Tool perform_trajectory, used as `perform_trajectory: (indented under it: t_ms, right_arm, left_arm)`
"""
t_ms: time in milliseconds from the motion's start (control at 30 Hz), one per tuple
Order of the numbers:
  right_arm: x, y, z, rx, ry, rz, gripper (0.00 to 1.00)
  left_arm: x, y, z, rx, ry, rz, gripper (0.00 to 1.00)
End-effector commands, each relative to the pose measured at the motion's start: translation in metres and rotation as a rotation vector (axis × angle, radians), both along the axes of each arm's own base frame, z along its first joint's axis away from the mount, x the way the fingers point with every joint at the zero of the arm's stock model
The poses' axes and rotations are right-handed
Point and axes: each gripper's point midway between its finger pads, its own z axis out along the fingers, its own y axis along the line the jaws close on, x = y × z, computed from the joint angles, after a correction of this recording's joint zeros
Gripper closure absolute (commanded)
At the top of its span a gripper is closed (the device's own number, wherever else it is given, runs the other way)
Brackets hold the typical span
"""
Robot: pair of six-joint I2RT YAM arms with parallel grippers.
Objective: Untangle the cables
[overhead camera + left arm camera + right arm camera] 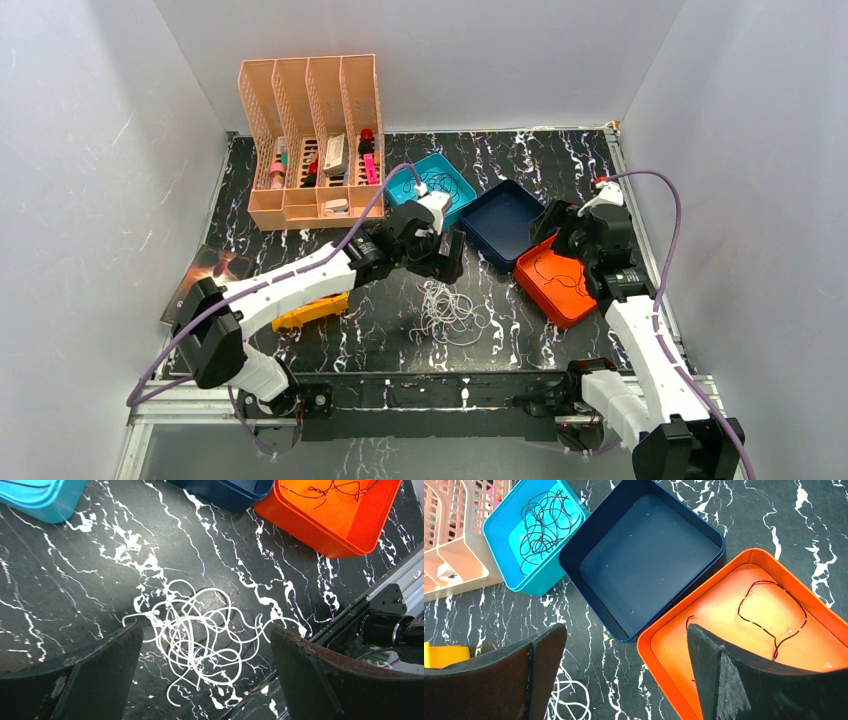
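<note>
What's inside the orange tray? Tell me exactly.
A thin black wire lies in a loose loop on the floor of the orange tray. The right gripper hides part of the tray's far right side in the view from above.

Plain pale grey panels close the space in on three sides: a back wall (pixel 420 60), a left wall (pixel 90 150) with a few faint scuffs, and a right wall (pixel 760 130). They meet in straight corners. Between them lies a table (pixel 520 160) with a black top veined in white, like marble. A metal rail (pixel 618 155) runs along its right edge, and another (pixel 420 415) along the near edge. A peach slotted rack (pixel 310 100) stands at the back left against the wall. The light is soft and even, with weak shadows.
</note>
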Motion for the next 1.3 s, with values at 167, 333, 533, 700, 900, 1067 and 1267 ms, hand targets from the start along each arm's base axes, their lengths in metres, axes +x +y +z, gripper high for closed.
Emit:
perform_trajectory:
  t_ms: [167,333,533,700,900,1067,1267]
  right_arm:
    - [0.006,-0.003,0.024,0.017,-0.066,-0.03,0.02]
    - [0.006,-0.003,0.022,0.018,-0.061,-0.031,0.02]
    - [0.006,-0.003,0.021,0.017,-0.058,-0.03,0.02]
    - [0.005,-0.003,0.019,0.016,-0.053,-0.031,0.02]
    - [0.005,-0.003,0.017,0.016,-0.05,-0.031,0.02]
    - [0.005,-0.005,0.016,0.01,-0.05,-0.038,0.02]
    - [0.004,-0.006,0.015,0.009,-0.048,-0.041,0.02]
  left_arm:
    - [-0.021,-0.017,0.002,-0.081,-0.013,0.018,0.02]
    - [-0.027,-0.022,-0.016,-0.077,0.009,0.027,0.02]
    - [-0.033,-0.033,-0.031,-0.066,0.025,0.003,0.02]
    - [-0.034,-0.037,-0.045,-0.053,0.039,-0.003,0.03]
    - [-0.034,-0.037,-0.059,-0.025,0.047,-0.002,0.07]
    - [-0.031,-0.036,-0.067,-0.007,0.048,0.011,0.16]
    - [-0.03,-0.034,-0.077,0.014,0.053,0.025,0.29]
